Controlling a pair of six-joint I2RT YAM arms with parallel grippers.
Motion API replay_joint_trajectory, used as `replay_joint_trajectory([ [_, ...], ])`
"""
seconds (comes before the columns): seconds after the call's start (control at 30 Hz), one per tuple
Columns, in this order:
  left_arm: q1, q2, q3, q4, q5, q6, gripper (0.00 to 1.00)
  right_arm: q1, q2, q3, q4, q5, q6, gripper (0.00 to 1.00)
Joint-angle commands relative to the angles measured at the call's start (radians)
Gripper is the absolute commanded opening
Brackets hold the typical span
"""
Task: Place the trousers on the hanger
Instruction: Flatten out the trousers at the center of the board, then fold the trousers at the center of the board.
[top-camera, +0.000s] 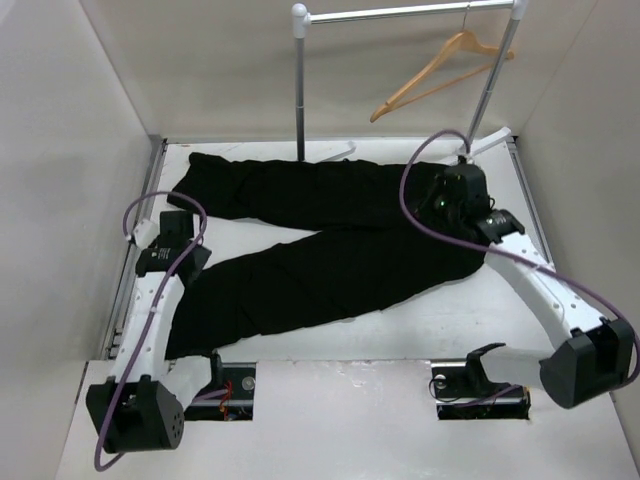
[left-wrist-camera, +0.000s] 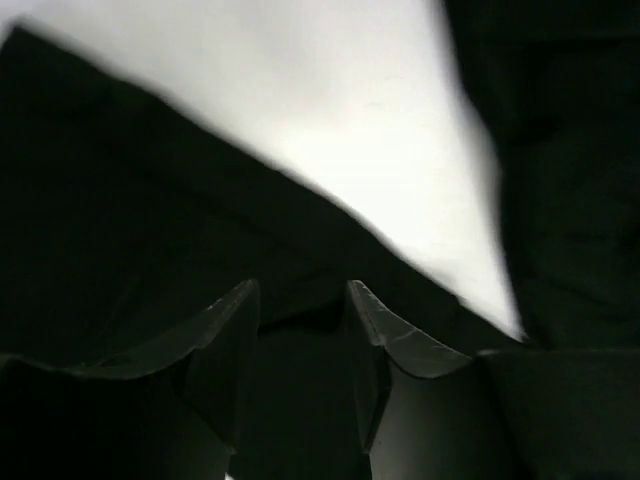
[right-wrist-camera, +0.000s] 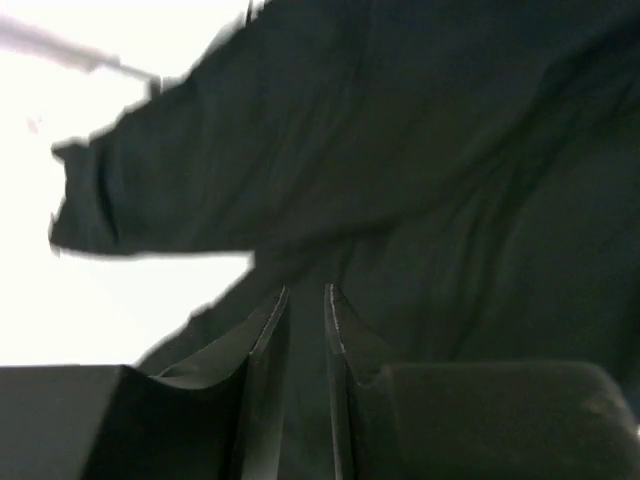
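Black trousers (top-camera: 330, 240) long axis left-right across surface (top-camera: 450, 320), waist right; hanger (top-camera: 440, 70) upper right, nearer right end effector (right-wrist-camera: 306, 295), slit-narrow at waist, cannot tell if pinching; left end effector (left-wrist-camera: 302, 300) part-spread over leg

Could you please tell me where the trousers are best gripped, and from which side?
Grip the trousers at the waistband, on the right, and at a leg hem on the left, coming down from above: they lie flat, legs splayed leftwards.
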Motion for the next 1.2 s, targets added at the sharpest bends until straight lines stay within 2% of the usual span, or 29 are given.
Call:
replay_joint_trajectory([
  [0.0, 0.092, 0.048, -0.094, -0.077, -0.061, -0.031, 0.39, 0.062, -0.087, -0.096, 0.013, -0.013, 0.003, 0.27],
  [0.13, 0.150, 0.183, -0.143, 0.062, -0.027, -0.019, 0.37, 0.145, -0.219, -0.206, -0.013, -0.004, 0.003, 0.29],
  [0.23, 0.149, 0.273, -0.174, 0.125, -0.003, -0.031, 0.22, 0.156, -0.302, -0.277, -0.048, 0.005, 0.023, 0.29],
  [0.3, 0.144, 0.318, -0.193, 0.170, -0.006, -0.031, 0.16, 0.156, -0.352, -0.315, -0.068, 0.008, 0.036, 0.29],
  [0.4, 0.170, 0.413, -0.199, 0.251, -0.009, -0.026, 0.14, 0.149, -0.426, -0.357, -0.097, 0.011, 0.057, 0.30],
  [0.5, 0.204, 0.566, -0.101, 0.309, -0.009, -0.011, 0.14, 0.133, -0.475, -0.380, -0.119, 0.011, 0.069, 0.32],
  [0.6, 0.204, 0.706, 0.092, 0.328, -0.017, 0.024, 0.15, 0.127, -0.500, -0.395, -0.133, 0.016, 0.080, 0.32],
  [0.7, 0.180, 0.781, 0.267, 0.296, -0.010, 0.050, 0.24, 0.124, -0.503, -0.401, -0.146, 0.017, 0.079, 0.34],
  [0.8, 0.148, 0.714, 0.306, 0.254, -0.010, 0.055, 0.38, 0.130, -0.501, -0.414, -0.148, 0.008, 0.071, 0.39],
  [0.93, 0.143, 0.460, 0.158, 0.245, -0.015, 0.061, 0.50, 0.142, -0.517, -0.424, -0.145, 0.001, 0.046, 0.51],
  [1.07, 0.225, 0.155, -0.092, 0.195, 0.000, 0.050, 0.52, 0.152, -0.532, -0.444, -0.139, -0.021, 0.011, 0.61],
  [1.17, 0.311, 0.053, -0.220, 0.168, 0.043, 0.046, 0.50, 0.150, -0.535, -0.463, -0.137, -0.033, -0.004, 0.62],
])
